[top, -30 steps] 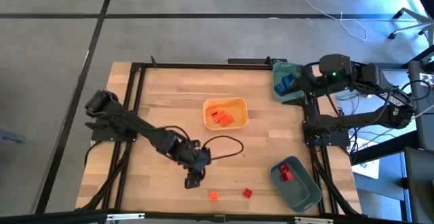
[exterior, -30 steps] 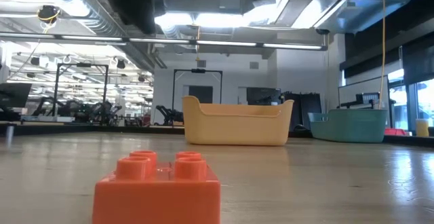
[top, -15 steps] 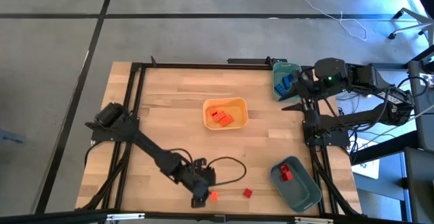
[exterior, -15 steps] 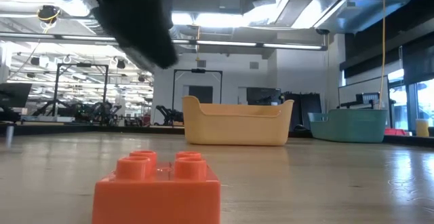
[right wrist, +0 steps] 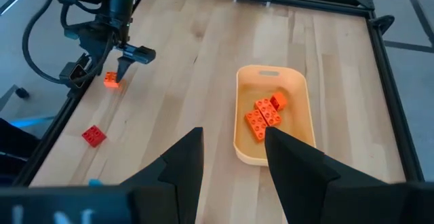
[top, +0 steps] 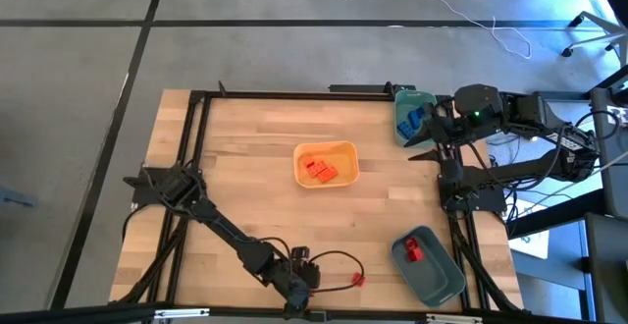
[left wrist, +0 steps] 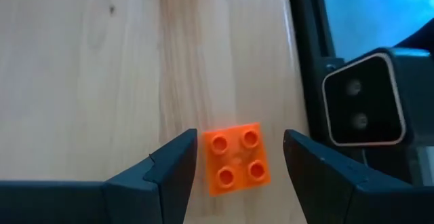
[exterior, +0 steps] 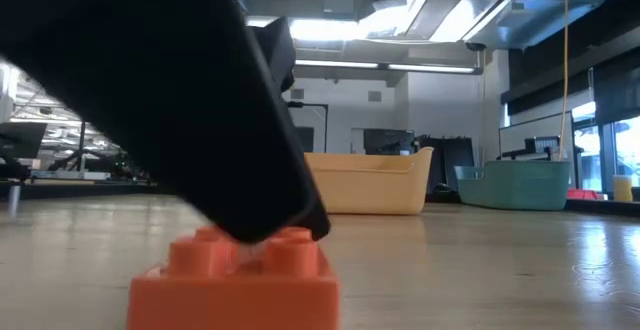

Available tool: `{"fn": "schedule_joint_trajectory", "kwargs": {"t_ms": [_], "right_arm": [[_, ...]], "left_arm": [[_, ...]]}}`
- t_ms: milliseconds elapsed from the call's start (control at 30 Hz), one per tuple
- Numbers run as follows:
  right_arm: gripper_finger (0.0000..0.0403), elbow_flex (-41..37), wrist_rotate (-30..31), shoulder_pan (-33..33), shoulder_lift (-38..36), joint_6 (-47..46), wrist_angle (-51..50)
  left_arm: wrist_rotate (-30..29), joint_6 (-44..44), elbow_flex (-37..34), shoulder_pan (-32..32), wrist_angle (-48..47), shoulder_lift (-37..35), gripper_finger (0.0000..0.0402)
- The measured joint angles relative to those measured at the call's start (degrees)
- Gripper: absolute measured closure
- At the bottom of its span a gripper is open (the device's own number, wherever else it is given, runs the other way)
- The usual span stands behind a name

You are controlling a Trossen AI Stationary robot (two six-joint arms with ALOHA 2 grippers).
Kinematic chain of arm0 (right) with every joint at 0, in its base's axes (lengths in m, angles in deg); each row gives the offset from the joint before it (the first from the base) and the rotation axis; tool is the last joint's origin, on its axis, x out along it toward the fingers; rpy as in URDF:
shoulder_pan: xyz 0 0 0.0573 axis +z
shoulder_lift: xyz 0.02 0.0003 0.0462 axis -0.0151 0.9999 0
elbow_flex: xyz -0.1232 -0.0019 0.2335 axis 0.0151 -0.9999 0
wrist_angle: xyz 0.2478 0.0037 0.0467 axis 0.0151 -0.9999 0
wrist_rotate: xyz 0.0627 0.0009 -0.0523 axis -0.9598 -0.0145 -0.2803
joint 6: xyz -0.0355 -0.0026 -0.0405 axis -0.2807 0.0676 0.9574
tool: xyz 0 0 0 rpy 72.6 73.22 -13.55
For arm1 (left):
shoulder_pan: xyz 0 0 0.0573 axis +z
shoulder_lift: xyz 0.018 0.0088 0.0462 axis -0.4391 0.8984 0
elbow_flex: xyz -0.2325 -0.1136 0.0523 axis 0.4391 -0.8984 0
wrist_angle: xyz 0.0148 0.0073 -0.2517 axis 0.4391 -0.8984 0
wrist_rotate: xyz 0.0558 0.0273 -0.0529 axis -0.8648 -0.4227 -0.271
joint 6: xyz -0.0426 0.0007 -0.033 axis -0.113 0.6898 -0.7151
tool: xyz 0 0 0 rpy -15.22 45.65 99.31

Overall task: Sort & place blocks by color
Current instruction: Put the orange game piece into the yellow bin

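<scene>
From above, the left gripper (top: 299,283) sits at the table's near edge, left of a red block (top: 357,281). Its wrist view shows the fingers (left wrist: 173,170) spread wide astride an orange block (left wrist: 237,157) lying on the table. The right gripper (right wrist: 230,157), raised at the far right, stands part open, holding nothing.

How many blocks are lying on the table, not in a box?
2. An orange block sits inside the open left gripper near the table's front edge. A red block lies nearby. More may be hidden.
</scene>
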Motion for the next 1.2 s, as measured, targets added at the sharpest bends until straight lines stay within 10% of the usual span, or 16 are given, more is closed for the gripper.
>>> {"fn": "schedule_joint_trajectory", "kwargs": {"t_ms": [1200], "right_arm": [[0.0244, 0.0, 0.06, 0.0, 0.02, -0.2, -0.04]], "left_arm": [[-1.9, -7.95, 2.01, -1.21, -3.6, 3.51, 0.019]]}}
